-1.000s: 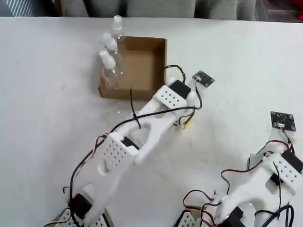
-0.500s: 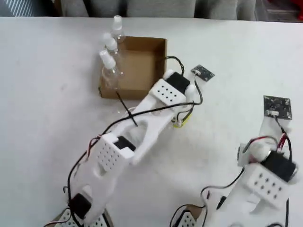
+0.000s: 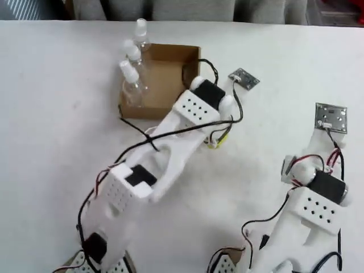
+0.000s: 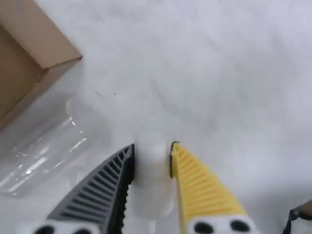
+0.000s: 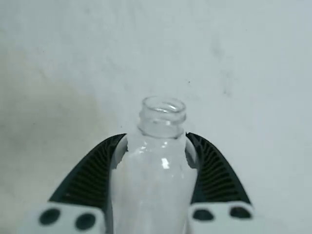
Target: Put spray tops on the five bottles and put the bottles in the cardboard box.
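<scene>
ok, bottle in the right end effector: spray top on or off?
Off. The bottle held by the right end effector shows a bare, open threaded neck.

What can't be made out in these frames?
High view: left arm covers the cardboard box's near corner.
Left wrist view: clear bottle beside the box is blurred, cut by the edge; capped or not, unclear.
Right wrist view: open bottle in the right tool loses its base to the edge.

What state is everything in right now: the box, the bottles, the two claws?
cardboard box: open on top.
three bottles at the box's wall: upright, capped.
left gripper: shut on a white spray top.
right gripper: shut on an uncapped bottle, neck open.
</scene>
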Motion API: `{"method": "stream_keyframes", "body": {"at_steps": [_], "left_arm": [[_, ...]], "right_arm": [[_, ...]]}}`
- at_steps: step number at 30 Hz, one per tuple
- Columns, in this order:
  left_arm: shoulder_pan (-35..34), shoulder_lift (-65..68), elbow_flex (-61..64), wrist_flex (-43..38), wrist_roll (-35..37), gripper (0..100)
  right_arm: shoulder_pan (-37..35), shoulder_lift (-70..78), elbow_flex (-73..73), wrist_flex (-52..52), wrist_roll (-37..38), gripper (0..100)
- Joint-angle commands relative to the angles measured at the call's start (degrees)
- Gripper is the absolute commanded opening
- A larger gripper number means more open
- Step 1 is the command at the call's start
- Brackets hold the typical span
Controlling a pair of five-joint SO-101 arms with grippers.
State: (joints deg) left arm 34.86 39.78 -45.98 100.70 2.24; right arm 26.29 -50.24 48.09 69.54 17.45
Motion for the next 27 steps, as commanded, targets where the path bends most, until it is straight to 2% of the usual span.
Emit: {"method": "stream_keyframes", "body": {"at_steps": [1, 7, 11, 17, 22, 27], "left_arm": [[2.95, -10.51, 8.18, -3.34, -0.09, 8], [3.56, -29.67, 33.32, -18.81, -0.09, 8], [1.45, -42.15, 44.22, -26.02, -0.09, 8], [-0.57, -58.15, 49.67, -27.25, 0.0, 8], [-0.75, -68.79, 50.99, -30.07, 0.44, 8], [-7.87, -77.85, 50.73, -37.1, 0.53, 8]], "right_arm": [[-3.3, 0.4, -0.7, -1.71, -2.64, 1.7], [-6.55, -2.95, -0.7, -1.27, -3.43, 1.7], [-10.68, -7.52, -0.7, -1.27, -3.43, 1.7], [-17.89, -15.52, -0.7, -1.71, -3.43, 1.8], [-28.7, -20.97, -0.62, -2.33, -3.43, 2.2], [-40.66, -24.31, -0.44, -7.6, -3.43, 1.7]]}}
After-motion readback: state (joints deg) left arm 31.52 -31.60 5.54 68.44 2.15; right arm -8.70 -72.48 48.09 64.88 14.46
